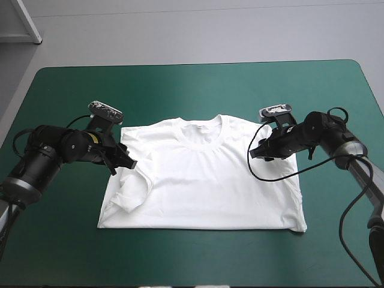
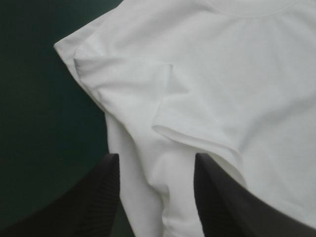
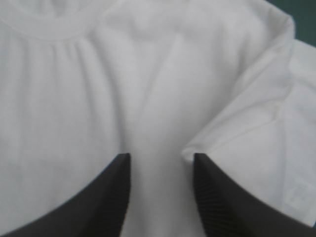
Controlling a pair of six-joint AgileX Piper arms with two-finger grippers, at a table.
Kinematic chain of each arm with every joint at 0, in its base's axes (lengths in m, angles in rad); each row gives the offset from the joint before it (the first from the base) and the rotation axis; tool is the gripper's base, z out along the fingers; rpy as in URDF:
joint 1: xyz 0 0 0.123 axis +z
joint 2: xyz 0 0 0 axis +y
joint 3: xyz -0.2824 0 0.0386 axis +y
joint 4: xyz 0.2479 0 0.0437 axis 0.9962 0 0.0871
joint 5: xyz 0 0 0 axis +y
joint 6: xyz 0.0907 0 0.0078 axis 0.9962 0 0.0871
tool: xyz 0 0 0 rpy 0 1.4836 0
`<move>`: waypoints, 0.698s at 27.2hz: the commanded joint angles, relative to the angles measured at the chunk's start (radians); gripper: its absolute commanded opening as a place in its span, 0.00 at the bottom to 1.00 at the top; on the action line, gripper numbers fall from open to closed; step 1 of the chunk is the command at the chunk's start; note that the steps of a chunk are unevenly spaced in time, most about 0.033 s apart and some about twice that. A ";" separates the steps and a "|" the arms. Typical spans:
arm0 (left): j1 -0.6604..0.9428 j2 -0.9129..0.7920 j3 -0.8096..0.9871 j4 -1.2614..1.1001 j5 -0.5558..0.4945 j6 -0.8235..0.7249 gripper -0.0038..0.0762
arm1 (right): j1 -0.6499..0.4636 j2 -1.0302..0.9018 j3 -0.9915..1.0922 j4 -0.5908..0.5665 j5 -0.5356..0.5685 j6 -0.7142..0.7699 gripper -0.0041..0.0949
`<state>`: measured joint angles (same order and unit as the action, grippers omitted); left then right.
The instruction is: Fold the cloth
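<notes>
White cotton fills the middle of the teal-green cover (image 1: pixel 180 84): the T-shirt (image 1: pixel 204 180) lies spread flat, front up, well clear of all four table edges. Its collar (image 1: pixel 201 129) points to the far edge and its straight hem (image 1: pixel 198 228) runs along the near side. Both short sleeves are turned inward over the body. The left sleeve (image 2: pixel 197 133) lies folded across the chest in a loose, slightly puffed flap, with soft wrinkles below it. The right sleeve (image 3: pixel 247 133) lies folded in more neatly, leaving that side of the shirt as one long slanting edge.

The left gripper (image 1: pixel 123 162) comes in from the left and sits at the shirt's left edge, level with the folded sleeve. Its black fingers are spread apart and grasp nothing. In the left wrist view white cloth shows in the gap between them, with bare cover just beside the outer finger.

The right gripper (image 1: pixel 259 151) reaches in from the right, over the right shoulder just beside the collar. Its fingers are also released and parted, with the tip of the folded sleeve just ahead of one of them.

Whether either gripper's fingertips touch the cloth cannot be told.
</notes>
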<state>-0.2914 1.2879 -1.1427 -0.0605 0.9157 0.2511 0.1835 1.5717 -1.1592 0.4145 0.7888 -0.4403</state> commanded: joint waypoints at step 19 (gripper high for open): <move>0.003 -0.274 0.460 0.178 -0.034 -0.302 0.48 | -0.001 -0.625 0.018 -0.005 0.208 0.061 0.47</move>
<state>-0.2914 1.0340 -0.7008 0.0981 0.9357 0.0000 0.1835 0.9924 -1.1453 0.4053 1.0241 -0.3912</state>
